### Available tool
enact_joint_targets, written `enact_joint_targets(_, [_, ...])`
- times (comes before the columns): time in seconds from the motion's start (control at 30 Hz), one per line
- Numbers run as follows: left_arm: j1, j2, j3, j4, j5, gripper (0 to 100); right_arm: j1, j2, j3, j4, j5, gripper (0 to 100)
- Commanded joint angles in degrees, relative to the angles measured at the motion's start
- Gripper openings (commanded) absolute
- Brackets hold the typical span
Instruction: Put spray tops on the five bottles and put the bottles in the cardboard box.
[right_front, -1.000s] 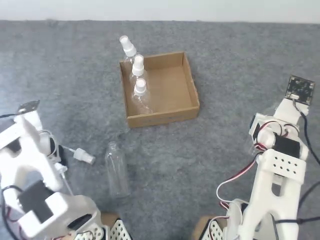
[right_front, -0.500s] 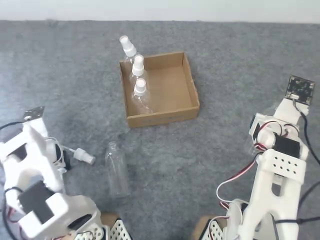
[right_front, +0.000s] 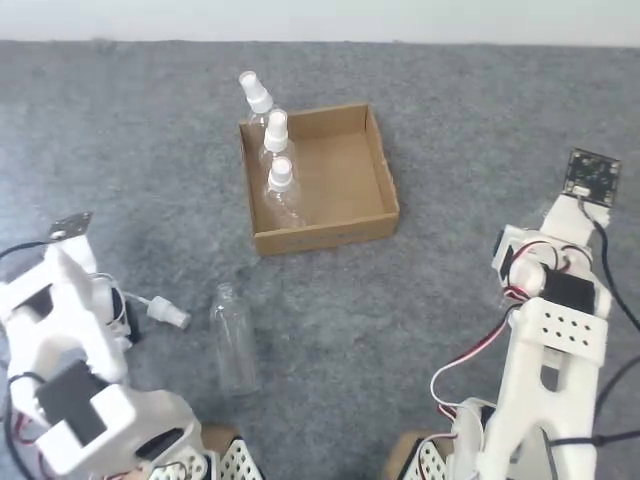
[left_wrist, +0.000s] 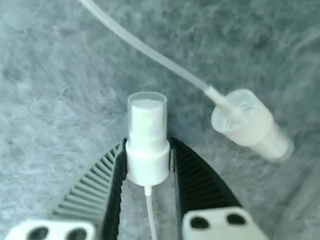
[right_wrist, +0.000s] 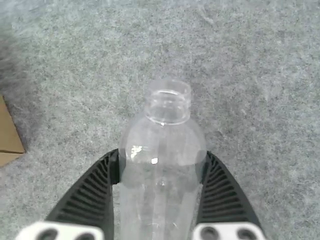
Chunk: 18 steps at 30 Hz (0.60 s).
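Gripping a spray top (left_wrist: 146, 127) in my left tool (left_wrist: 147, 147), an uncapped bottle (right_wrist: 162, 125) in my right tool (right_wrist: 161, 157); cardboard box (right_front: 345, 180) upper centre, well apart from both.

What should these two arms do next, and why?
Probably bring the spray top in the left jaws toward the bottle in the right jaws, tube first. That bottle's neck is open with no top on it, and the two parts are held well apart.
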Motion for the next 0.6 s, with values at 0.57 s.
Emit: enact_joint_targets(0.57, [-2.9,-1.14,-33.8,22.24,5.89,1,-16.13,-14.99,0.0,8.57,3.96,5.1])
